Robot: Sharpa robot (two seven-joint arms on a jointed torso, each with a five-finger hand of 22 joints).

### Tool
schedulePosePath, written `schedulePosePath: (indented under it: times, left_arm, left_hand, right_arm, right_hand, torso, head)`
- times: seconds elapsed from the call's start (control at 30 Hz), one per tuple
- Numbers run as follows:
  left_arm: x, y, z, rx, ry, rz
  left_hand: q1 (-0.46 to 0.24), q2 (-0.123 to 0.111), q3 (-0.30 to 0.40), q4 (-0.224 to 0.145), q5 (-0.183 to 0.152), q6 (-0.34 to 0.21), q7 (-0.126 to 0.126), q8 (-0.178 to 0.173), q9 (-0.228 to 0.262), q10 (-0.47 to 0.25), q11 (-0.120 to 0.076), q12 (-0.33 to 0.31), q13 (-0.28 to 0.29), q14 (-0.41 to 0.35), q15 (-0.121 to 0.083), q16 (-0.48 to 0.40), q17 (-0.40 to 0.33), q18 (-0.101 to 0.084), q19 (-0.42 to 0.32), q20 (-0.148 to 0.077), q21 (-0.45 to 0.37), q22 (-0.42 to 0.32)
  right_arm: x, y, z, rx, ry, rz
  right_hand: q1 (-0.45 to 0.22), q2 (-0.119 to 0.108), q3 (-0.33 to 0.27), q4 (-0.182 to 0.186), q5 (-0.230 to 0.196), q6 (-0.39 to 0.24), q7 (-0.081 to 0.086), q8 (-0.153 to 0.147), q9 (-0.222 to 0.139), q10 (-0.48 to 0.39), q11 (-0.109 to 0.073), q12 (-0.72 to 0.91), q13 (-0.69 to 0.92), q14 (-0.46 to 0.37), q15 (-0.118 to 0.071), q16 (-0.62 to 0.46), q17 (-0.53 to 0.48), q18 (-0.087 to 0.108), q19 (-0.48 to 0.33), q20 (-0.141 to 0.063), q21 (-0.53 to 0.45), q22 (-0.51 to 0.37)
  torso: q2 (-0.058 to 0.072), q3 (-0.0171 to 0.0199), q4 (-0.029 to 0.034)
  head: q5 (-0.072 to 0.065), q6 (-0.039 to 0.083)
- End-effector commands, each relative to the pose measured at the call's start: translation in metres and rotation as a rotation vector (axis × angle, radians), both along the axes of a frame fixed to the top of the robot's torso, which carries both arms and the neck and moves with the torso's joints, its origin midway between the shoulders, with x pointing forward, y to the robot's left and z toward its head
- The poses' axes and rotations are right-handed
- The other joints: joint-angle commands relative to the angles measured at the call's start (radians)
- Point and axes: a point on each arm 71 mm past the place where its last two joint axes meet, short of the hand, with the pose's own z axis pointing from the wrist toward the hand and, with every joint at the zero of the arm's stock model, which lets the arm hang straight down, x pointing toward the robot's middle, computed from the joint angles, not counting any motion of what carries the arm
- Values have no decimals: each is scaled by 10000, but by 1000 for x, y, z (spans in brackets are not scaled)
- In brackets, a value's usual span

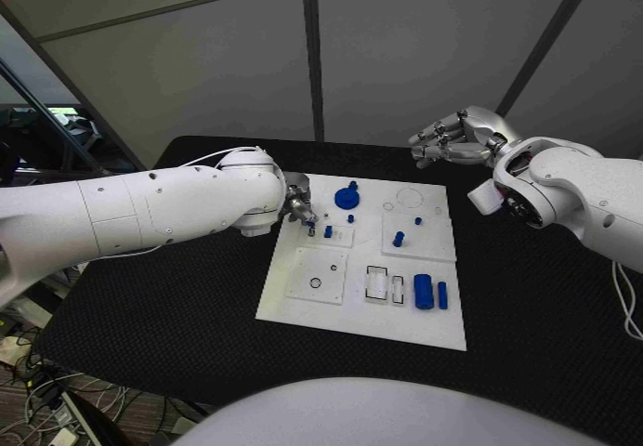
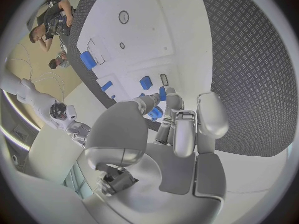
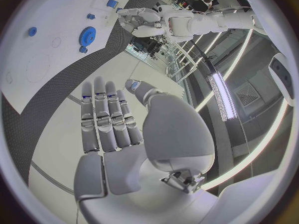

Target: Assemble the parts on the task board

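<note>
1. The fingers [image 2: 161, 115] of the left hand [image 1: 297, 206] curl at the task board [image 1: 302, 302], pinching a small blue part [image 2: 156, 113] at its left edge.
2. Nearest on the board, a blue cylinder [image 1: 424, 291] and a thin blue bar [image 1: 442, 295] lie loose; these look unassembled.
3. Further back, a blue peg [image 1: 398, 239] stands upright and a blue gear [image 1: 347, 197] sits mounted; assembly appears partial.
4. Beyond the board, the right hand [image 1: 453, 137] hovers empty, fingers loosely extended.
5. No legible writing.

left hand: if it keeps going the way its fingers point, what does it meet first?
Likely the small blue peg at the fingertips of the left hand, on the white task board; whether they already touch is unclear.
</note>
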Motion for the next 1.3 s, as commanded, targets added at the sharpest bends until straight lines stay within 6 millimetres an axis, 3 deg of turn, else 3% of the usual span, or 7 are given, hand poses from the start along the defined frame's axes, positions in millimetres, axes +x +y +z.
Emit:
schedulePosePath:
  times: [0.03,1.3]
  left_arm:
    - [1,0,-2,683,-28,-525]
    - [-3,-12,-8,1125,195,-1334]
  left_hand:
    - [32,-9,688,-631,8,-71,-30,37,14,98,-6,38,2,822,-57,35,2162,-1163,37,-4,63,1624]
    - [38,-34,834,-728,9,-69,-31,62,33,169,-14,75,64,847,-65,65,2211,-1169,48,-7,91,1631]
  right_arm:
    - [0,1,1,28,-41,96]
    - [0,2,1,44,-55,138]
  right_hand:
    - [20,34,50,6,33,5,-13,48,1,-14,-24,65,-17,28,-63,-3,-17,22,74,-22,-64,-16]
    - [18,32,51,3,39,6,-16,54,2,-15,-27,75,-23,29,-65,-3,-21,23,79,-22,-72,-18]
  torso:
    - [0,-1,-6]
    - [-4,3,9]
  head:
    - [0,-3]
    - [-45,-78]
